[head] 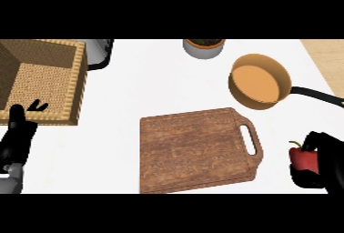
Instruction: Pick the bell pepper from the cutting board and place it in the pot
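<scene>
You have the right hand (324,158) curled round the bell pepper (302,159) just right of the cutting board (191,150), the pot (256,84) beyond the board's far right corner, and the left hand (17,139) open well left of it.

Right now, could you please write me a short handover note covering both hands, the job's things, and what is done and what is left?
Right hand: curled round the red bell pepper, just right of the cutting board.
Left hand: open, resting at the view's left edge with fingers up, holding nothing.
Pot: beyond the board's far right corner, black handle pointing right, nothing in it.
Done: the pepper is grasped and off the board.
Left: carry it to the pot, let it go inside, then withdraw the hand.
</scene>
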